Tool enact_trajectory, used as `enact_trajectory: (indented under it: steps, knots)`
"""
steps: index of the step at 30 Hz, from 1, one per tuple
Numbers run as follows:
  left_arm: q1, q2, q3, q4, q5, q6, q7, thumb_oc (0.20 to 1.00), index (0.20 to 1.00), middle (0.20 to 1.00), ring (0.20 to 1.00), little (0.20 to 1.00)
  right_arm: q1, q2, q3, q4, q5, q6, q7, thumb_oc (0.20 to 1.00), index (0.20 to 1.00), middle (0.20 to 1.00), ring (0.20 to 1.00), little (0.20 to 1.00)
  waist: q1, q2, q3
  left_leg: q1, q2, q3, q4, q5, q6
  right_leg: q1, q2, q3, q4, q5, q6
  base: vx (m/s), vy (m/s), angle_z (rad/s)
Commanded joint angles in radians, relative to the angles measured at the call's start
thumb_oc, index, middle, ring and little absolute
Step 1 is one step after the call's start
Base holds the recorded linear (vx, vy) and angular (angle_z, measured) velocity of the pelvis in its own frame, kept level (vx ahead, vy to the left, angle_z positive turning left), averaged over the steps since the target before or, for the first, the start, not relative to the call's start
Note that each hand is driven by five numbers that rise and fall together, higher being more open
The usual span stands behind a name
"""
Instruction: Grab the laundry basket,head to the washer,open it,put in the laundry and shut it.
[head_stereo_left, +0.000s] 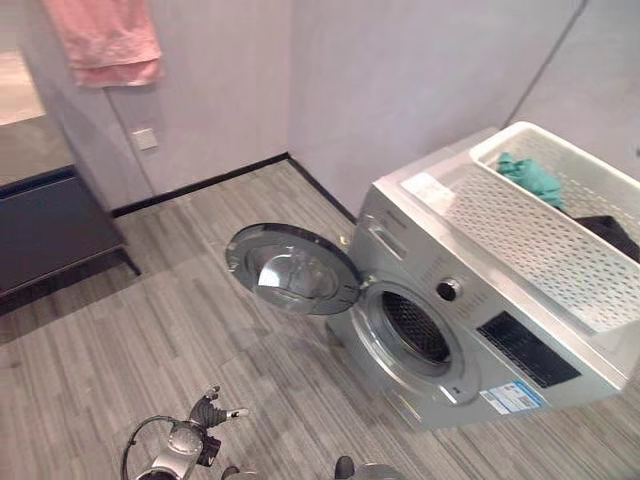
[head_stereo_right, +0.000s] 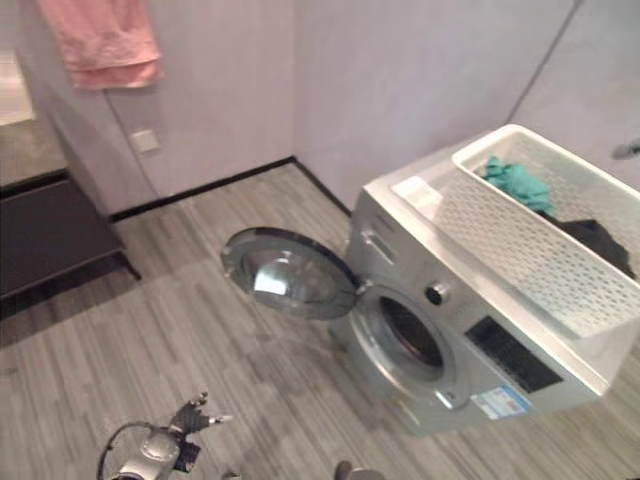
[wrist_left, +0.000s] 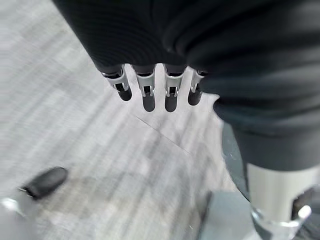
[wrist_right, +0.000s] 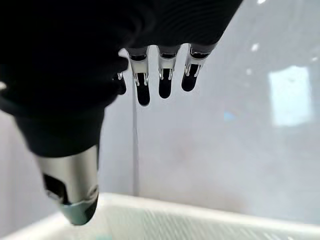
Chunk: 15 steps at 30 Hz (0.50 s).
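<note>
Washer (head_stereo_left: 470, 330) stands with its round door (head_stereo_left: 290, 270) swung fully open to the left over the wood-grain floor (head_stereo_left: 150, 330); drum mouth (head_stereo_left: 415, 325) clear. White laundry basket (head_stereo_left: 560, 215) rests on top of the washer, teal cloth (head_stereo_left: 530, 178) at its far end, dark garment (head_stereo_left: 610, 232) nearer the right edge. Left hand (wrist_left: 150, 90) hangs low over the floor, fingers (wrist_left: 171, 97) straight, released, holding nothing. Right hand (wrist_right: 150, 80) hovers just above the basket's rim (wrist_right: 200, 212), fingers (wrist_right: 165, 82) extended, nothing grasped. Judged step: loading. To do it well, lower the right hand into the basket, gather one piece fully so none trails, carry it down and deep into the drum, clear of the door seal. Pink towel (head_stereo_left: 105, 40) on wall, dark cabinet (head_stereo_left: 50, 235) beyond: not involved.
</note>
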Motion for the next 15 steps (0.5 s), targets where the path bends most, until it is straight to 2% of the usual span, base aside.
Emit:
enact_trajectory:
  steps: [1,4,9,15]
  knots:
    - [0.037,0.040,0.023,0.033,0.010,-0.014,-0.026,1.000,1.000,1.000,1.000,1.000,-0.039,-0.008,0.011,0.041,-0.064,0.018,0.041,1.000,1.000,1.000,1.000,1.000,-0.016,-0.025,-0.043,0.003,0.039,-0.021,0.066,-0.141,0.015,-0.073,0.013,0.061,-0.150,0.116,0.051,0.01,-0.008,0.05]
    - [0.058,0.035,0.044,0.102,0.036,-0.007,-0.042,1.000,1.000,1.000,1.000,1.000,0.025,-0.033,0.021,-0.004,-0.097,0.003,0.094,1.000,1.000,1.000,1.000,1.000,-0.023,-0.016,-0.042,0.020,0.041,-0.025,0.029,-0.132,0.010,-0.084,0.021,0.072,-0.141,0.109,0.048,0.05,-0.021,-0.05]
    - [0.072,0.037,0.084,0.132,0.009,-0.007,-0.057,1.000,1.000,1.000,1.000,1.000,0.123,-0.066,-0.026,-0.010,-0.082,-0.010,0.124,1.000,1.000,1.000,1.000,1.000,-0.028,-0.005,-0.037,0.021,0.050,-0.023,0.011,-0.113,0.000,-0.103,0.031,0.076,-0.133,0.103,0.043,0.03,-0.041,-0.11]
    - [0.072,0.047,0.106,0.135,-0.023,-0.010,-0.062,1.000,1.000,1.000,1.000,1.000,0.135,-0.046,-0.059,0.057,-0.062,-0.010,0.131,1.000,1.000,1.000,1.000,1.000,-0.020,0.015,-0.019,0.008,0.062,-0.020,0.007,-0.079,-0.013,-0.141,0.049,0.079,-0.121,0.096,0.036,0.02,-0.078,-0.08]
